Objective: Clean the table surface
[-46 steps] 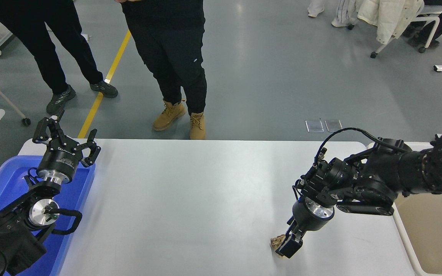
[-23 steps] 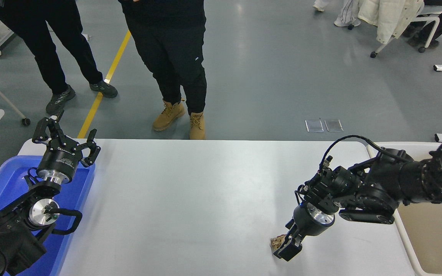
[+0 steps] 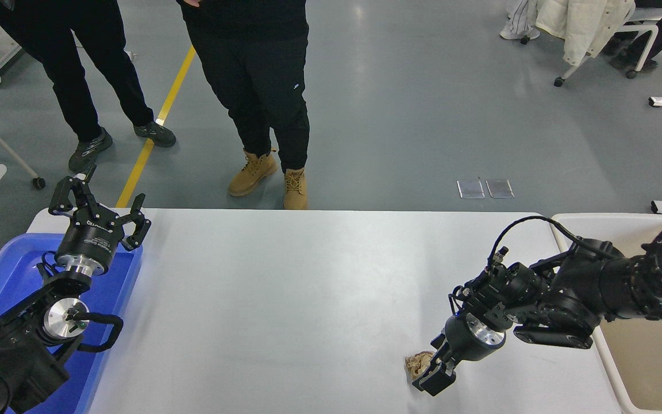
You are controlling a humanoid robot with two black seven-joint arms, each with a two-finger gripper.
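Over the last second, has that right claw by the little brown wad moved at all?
Yes. The right gripper has slid slightly nearer the table surface's near edge, beside the brown crumpled wad.

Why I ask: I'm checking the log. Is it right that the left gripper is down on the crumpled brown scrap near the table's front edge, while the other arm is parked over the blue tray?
Sides are swapped. In the head view, the right gripper is on the brown scrap; the left gripper is parked over the blue tray.

Beyond the table's far edge you see a glossy grey floor (image 3: 411,103) with a yellow line (image 3: 156,129) running across it. A wheeled chair (image 3: 632,29) draped with a pale coat (image 3: 581,20) stands at the far right.
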